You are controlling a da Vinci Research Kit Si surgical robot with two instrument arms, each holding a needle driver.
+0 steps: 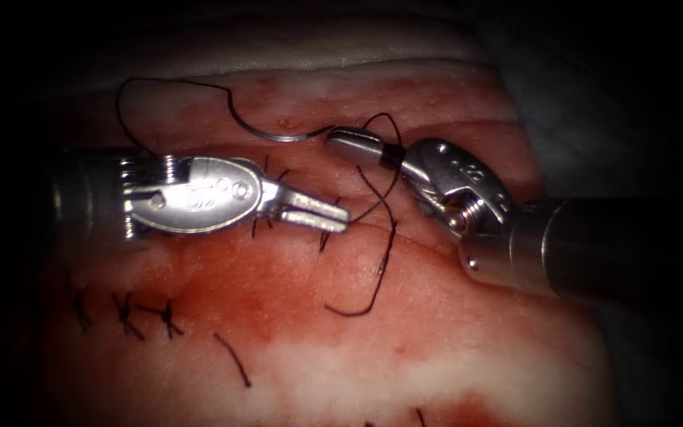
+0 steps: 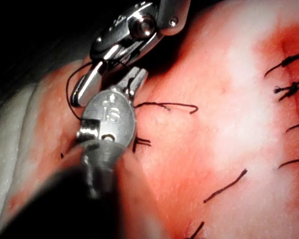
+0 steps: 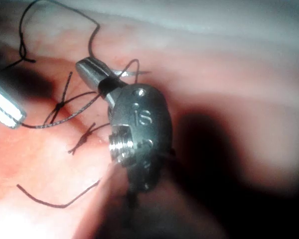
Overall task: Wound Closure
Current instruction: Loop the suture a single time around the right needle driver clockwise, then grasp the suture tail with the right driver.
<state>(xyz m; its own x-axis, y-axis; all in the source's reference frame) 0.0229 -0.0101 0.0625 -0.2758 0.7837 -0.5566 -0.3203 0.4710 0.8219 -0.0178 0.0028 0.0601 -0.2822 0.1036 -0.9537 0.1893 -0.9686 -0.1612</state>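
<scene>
The left tool (image 1: pixel 345 217) comes in from the left with its jaws shut on the black thread (image 1: pixel 381 261) at their tip, over the stitched cut (image 1: pixel 326 237) in the tissue (image 1: pixel 436 332). From there the thread rises to the right tool (image 1: pixel 332 141) and wraps once around its shut jaws, which grip nothing that I can see. The curved needle (image 1: pixel 278 136) lies free on the tissue just beyond the right tool's tip, not in the tissue. In the right wrist view the loop sits around the right tool (image 3: pixel 82 66). The left tool (image 2: pixel 138 74) lies close under the right tool (image 2: pixel 79 99).
Finished stitches (image 1: pixel 124 312) with short cut ends cross the tissue at lower left, and a loose thread piece (image 1: pixel 232 360) lies near them. Red fluid (image 1: pixel 239 292) stains the tissue around the cut. The thread's far part arcs over the tissue's upper edge (image 1: pixel 167 83).
</scene>
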